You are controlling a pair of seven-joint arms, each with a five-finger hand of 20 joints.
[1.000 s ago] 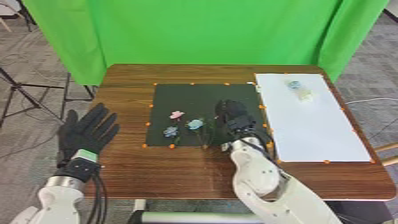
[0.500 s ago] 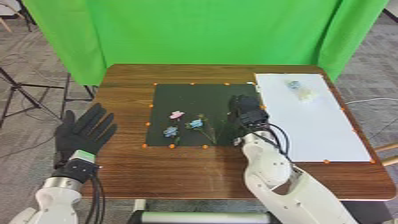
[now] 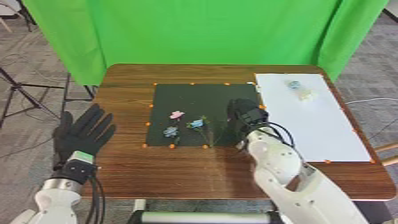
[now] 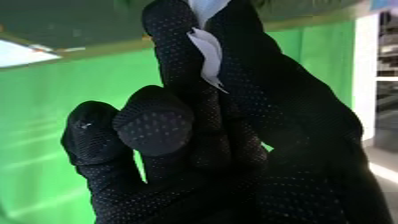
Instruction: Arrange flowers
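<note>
black fabric covers the right hand (image 3: 249,115), right of centre, finger and thumb pinching a white strip (image 4: 210,55); the left hand (image 3: 82,136), at left, spreads wide. pink flower (image 3: 176,114) and blue flowers (image 3: 196,123) lie left of centre, pale flowers (image 3: 306,95) upper right.

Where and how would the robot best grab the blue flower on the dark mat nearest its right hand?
Probably by its thin stem, close to the bloom, coming from above and slightly from the right: the slender stem trails toward the robot, while the pink flower and other blue flower lie to the left.
</note>
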